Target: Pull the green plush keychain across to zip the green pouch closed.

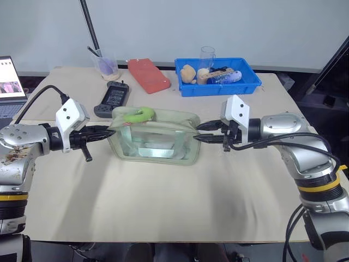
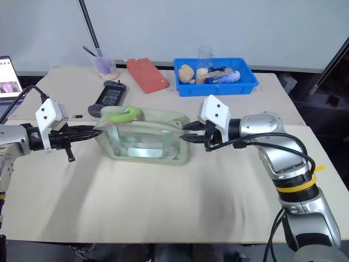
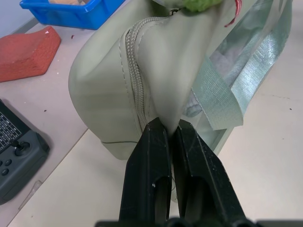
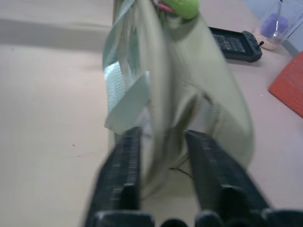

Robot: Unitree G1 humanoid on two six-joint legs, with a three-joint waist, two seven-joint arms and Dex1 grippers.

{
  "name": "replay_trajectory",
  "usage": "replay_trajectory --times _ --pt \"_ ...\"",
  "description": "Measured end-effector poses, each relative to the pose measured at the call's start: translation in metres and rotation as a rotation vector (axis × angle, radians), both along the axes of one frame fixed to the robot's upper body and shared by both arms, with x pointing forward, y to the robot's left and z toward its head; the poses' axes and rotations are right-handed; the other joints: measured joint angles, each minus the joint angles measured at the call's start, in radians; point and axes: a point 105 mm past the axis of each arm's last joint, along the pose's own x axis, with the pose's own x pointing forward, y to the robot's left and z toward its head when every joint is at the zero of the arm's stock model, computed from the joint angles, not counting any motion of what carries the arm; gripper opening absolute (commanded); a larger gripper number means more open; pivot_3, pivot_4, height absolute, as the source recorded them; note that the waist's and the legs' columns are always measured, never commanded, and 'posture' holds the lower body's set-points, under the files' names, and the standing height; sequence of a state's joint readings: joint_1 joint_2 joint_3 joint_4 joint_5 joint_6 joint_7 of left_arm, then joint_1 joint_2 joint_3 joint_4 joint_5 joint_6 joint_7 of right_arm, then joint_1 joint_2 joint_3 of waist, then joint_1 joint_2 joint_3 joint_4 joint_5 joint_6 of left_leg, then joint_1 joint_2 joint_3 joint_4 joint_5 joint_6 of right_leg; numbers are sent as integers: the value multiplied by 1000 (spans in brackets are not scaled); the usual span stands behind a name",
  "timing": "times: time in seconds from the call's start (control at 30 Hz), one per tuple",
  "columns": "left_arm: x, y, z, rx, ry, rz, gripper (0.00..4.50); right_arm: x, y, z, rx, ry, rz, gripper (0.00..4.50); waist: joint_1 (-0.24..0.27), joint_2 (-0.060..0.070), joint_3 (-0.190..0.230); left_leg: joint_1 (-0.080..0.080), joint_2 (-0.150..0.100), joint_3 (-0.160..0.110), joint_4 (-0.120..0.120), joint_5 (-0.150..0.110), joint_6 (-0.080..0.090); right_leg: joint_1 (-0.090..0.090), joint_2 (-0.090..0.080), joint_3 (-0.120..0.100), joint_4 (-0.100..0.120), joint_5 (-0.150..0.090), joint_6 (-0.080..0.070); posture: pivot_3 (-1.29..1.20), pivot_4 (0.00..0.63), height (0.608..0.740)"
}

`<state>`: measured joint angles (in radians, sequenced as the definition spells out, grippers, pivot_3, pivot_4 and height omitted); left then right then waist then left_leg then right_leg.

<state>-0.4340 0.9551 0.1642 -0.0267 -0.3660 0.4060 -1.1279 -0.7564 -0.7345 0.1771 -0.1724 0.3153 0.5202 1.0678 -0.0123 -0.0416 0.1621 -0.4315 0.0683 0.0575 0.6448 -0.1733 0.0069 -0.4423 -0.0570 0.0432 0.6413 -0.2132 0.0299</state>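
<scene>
You've got the green pouch (image 1: 154, 136) sitting mid-table on the tan cloth (image 1: 163, 202), long side facing the robot, w/ a gripper at each end. Left gripper (image 3: 166, 126) is pinched tight on the pouch's left end, fingers together on a fold of fabric right beside the zipper seam, per the left wrist view. Right gripper (image 4: 163, 135) is at the pouch's right end w/ its fingers (image 4: 124, 156) apart, straddling that end; fabric sits between them but the right wrist view is blurred, so you can't tell if either pad touches it. The green plush keychain (image 1: 138, 114) lies curled on top of the pouch, near its left end, close to the left gripper & well apart from the right one; a bit of pinkish ring (image 3: 233, 14) shows next to it. Clear side panel faces you, w/ a silvery strap (image 3: 222, 92) visible through/along it. Behind the pouch: black handheld controller (image 1: 112, 100) just beyond its left end, red block (image 1: 148, 75) further back, blue bin (image 1: 217, 77) at back right holding tan plush toys (image 1: 189, 73) & a few other small items, clear cup (image 1: 105, 64) at back left w/ something purple inside. Laptop (image 1: 11, 84) sits at the far left edge.
</scene>
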Motion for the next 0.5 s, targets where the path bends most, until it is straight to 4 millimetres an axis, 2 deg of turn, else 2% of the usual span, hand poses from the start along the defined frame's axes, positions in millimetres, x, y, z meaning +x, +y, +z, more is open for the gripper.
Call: replay_trajectory --times 0.1,0.17,0.2,0.3,0.4,0.5 --pt "-1 -1 0 -7 11 -3 0 5 -2 19 -11 -53 -7 3873 0 0 0 0 0 0 0 0 0 -1 0 0 0 0 0 0 150 740" --pt "-2 -4 0 -8 17 -11 0 6 7 39 12 -112 15 4477 -2 0 0 0 0 0 0 0 0 -1 0 0 1 0 0 0 150 740" --pt "-3 -5 1 -8 20 -15 0 4 19 51 47 -151 44 4477 -6 0 0 0 1 0 -1 0 0 -2 1 0 1 0 -1 0 150 740" --pt "-5 -9 1 -10 30 -25 0 -5 51 66 142 -194 123 4477 -9 0 0 0 1 0 -1 0 0 -3 2 0 3 -1 -2 0 150 740" --pt "-7 -12 0 -6 35 -32 0 -13 86 49 133 -173 200 4477 -5 0 0 -1 1 0 -1 0 0 -4 1 0 4 -1 -2 0 150 740" --pt "-9 -14 -1 -4 42 -34 0 -20 106 37 106 -167 258 4477 1 0 0 -4 1 0 0 0 0 -6 1 0 4 -1 -2 0 150 740"
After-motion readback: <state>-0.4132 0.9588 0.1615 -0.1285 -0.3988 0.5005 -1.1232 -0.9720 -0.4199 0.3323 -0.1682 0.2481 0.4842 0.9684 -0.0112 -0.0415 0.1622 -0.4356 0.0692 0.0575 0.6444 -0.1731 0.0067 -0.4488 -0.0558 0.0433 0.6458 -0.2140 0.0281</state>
